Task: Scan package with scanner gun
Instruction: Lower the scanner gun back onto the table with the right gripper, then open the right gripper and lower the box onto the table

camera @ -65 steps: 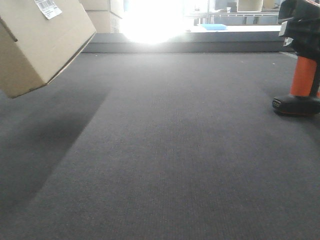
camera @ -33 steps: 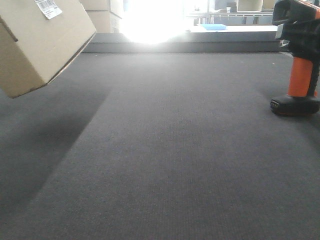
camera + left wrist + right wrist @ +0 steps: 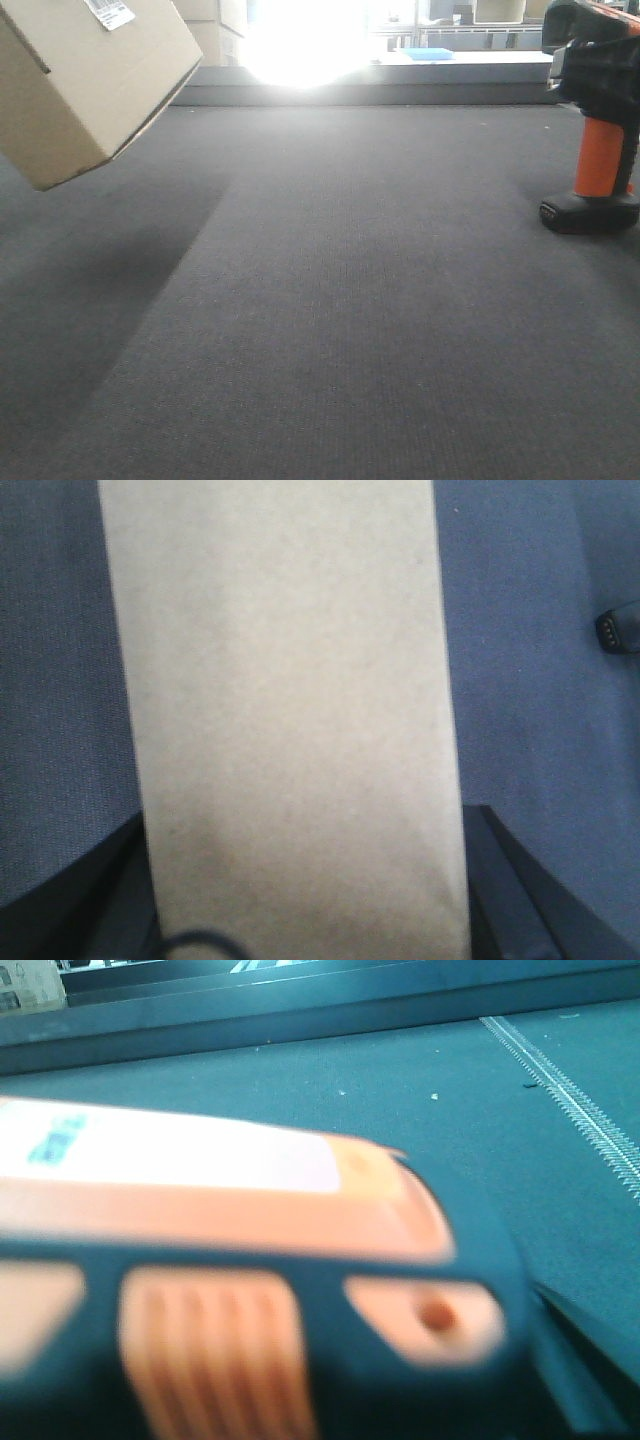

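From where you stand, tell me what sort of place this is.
Probably a warehouse or parcel-handling workspace. A tan package with a barcode sticker hangs tilted over a dark carpeted surface, an orange-handled scanner gun is at the right, and more cartons stand behind.

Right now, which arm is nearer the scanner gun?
Right. Its wrist camera is filled by the scanner gun up close. The left arm is at the box, whose side fills its view, with only the scanner's foot at the far edge.
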{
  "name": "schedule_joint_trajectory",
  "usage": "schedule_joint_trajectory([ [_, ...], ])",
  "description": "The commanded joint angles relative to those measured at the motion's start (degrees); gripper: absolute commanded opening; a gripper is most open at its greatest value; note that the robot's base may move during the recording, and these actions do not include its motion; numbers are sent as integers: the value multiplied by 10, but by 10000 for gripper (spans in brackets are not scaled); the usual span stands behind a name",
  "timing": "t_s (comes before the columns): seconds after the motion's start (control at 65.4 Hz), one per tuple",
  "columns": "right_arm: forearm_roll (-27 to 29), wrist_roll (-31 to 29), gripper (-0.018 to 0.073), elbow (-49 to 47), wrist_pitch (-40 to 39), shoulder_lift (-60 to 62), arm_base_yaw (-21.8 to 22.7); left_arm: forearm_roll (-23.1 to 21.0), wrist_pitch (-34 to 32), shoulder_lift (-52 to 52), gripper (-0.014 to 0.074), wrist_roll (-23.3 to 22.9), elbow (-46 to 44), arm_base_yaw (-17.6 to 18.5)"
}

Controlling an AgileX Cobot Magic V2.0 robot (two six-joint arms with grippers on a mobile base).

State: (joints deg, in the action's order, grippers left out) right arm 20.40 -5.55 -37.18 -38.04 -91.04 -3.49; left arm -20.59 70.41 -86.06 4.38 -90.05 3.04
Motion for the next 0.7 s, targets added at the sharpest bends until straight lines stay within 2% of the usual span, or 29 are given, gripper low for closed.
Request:
schedule_joint_trajectory([
  [0.0, -5, -25, 564, -3, 8, 3, 4, -11, -4, 9, -111, -4, -5, 2],
  [0.382, -5, -33, 561, -3, 125, 23, 4, -13, -4, 9, -111, -4, -5, 2],
  [0.688, -5, -34, 561, -1, 236, 97, 10, -13, -4, 9, -111, -4, -5, 2],
])
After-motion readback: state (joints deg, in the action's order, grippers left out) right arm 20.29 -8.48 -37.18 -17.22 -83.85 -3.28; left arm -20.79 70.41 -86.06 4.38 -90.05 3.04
